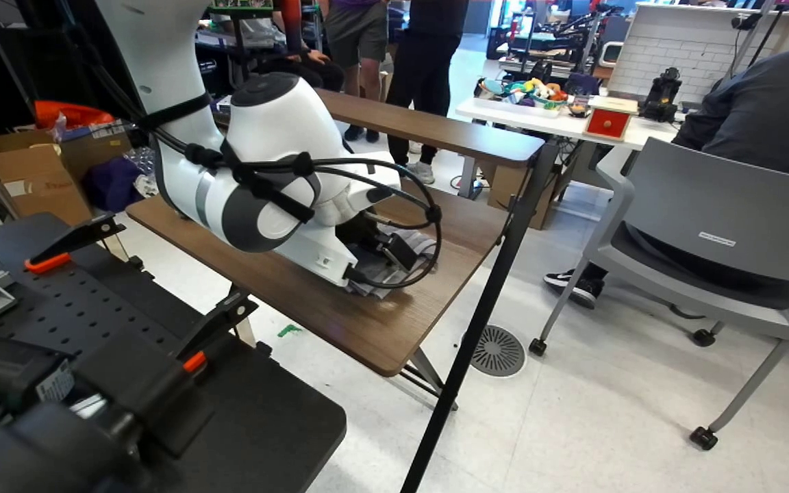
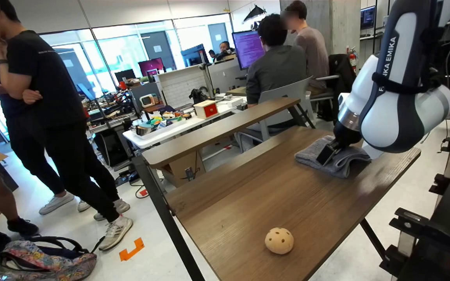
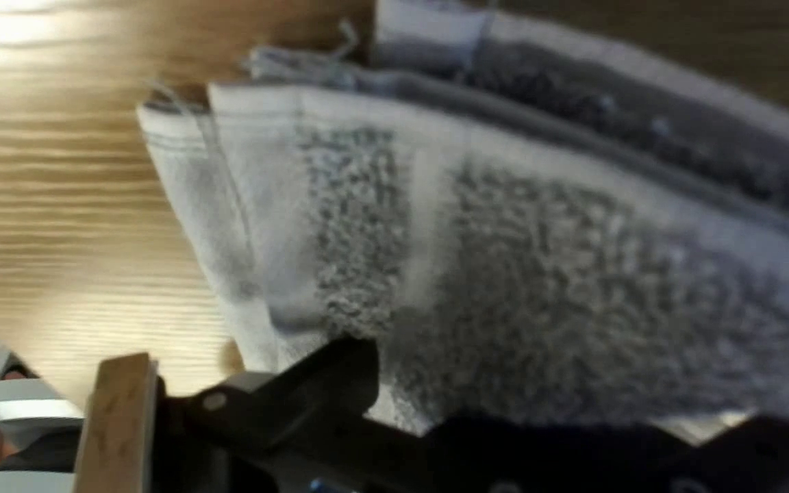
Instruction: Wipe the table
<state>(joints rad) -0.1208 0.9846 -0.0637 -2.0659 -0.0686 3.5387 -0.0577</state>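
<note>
The bench [image 2: 244,203], brown and rectangular, stands on dark legs [image 2: 167,220]. In an exterior view its long axis slants from lower left to upper right, parallel to a narrow shelf [image 2: 225,130] raised along one long side. In an exterior view with a grey chair [image 1: 723,212] at the right, the axis slants from upper left to lower right, and the short end there points toward the floor drain [image 1: 498,350]. A grey cloth [image 2: 313,150] lies folded on the bench, near the end by the drain. A pale, spotted ball [image 2: 279,240] sits near the opposite end, well apart from it. The arm [image 1: 278,130] reaches over the long side across from the shelf. The pincer [image 2: 329,151] tilts downward and touches the cloth. One dark finger [image 2: 325,155] shows against it; the second is hard to make out, but the jaws are apart, not clamped on the cloth. In the wrist view the pincer shows along the bottom edge, and the cloth spreads in stacked layers, its hems slanting from upper left to lower right, with loose threads at one corner.
</note>
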